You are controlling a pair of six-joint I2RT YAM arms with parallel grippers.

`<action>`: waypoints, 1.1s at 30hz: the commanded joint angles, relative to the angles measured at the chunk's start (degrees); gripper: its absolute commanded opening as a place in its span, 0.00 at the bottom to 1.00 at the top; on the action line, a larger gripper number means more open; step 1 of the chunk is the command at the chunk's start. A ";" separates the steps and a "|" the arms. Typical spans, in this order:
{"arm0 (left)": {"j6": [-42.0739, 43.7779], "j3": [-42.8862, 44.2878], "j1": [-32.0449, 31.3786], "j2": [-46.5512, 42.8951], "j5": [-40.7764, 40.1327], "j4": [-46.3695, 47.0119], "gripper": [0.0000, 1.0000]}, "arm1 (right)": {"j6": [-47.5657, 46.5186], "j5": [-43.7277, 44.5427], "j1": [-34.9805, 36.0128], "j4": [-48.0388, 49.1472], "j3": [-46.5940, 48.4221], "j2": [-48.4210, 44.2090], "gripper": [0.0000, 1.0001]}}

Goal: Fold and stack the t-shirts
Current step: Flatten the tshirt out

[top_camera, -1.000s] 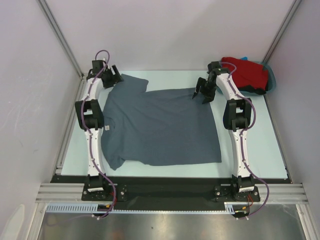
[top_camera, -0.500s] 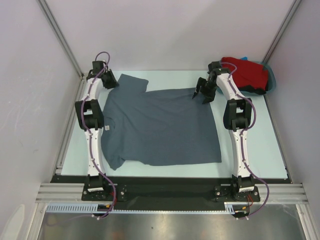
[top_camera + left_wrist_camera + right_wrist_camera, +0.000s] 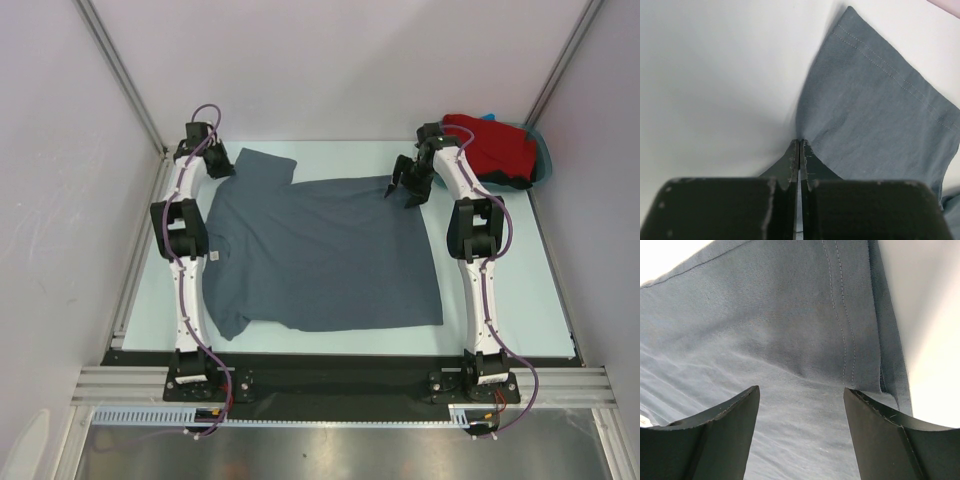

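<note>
One gripper has just changed: the left gripper (image 3: 799, 142), wide open a second ago, is now clamped shut at the far left of the table (image 3: 500, 290). Its tips pinch the sleeve edge of the grey shirt (image 3: 320, 250), and the cloth is drawn up into a small peak. The right gripper (image 3: 801, 390) keeps its jaws apart above the shirt's far right corner, by the stitched hem, gripping nothing. The shirt lies spread flat between the arms. The red shirt (image 3: 490, 145) sits heaped in the tub (image 3: 545, 165) at the far right. The first fold looks ready to begin once the right side takes hold too.
</note>
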 commanded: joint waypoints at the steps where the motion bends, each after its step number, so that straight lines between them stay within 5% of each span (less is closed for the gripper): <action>1: 0.93 1.30 -0.66 -0.82 1.10 -0.70 0.00 | 0.45 -0.19 -0.55 -0.05 0.44 -4.33 0.75; 18: -0.65 -3.35 -1.63 -8.56 4.98 1.50 0.00 | -3.68 11.40 -0.55 8.63 -1.40 -7.93 0.74; 33: 0.57 -3.53 -1.98 -9.44 4.98 0.01 0.00 | -14.76 21.60 2.35 15.77 2.27 2.17 0.77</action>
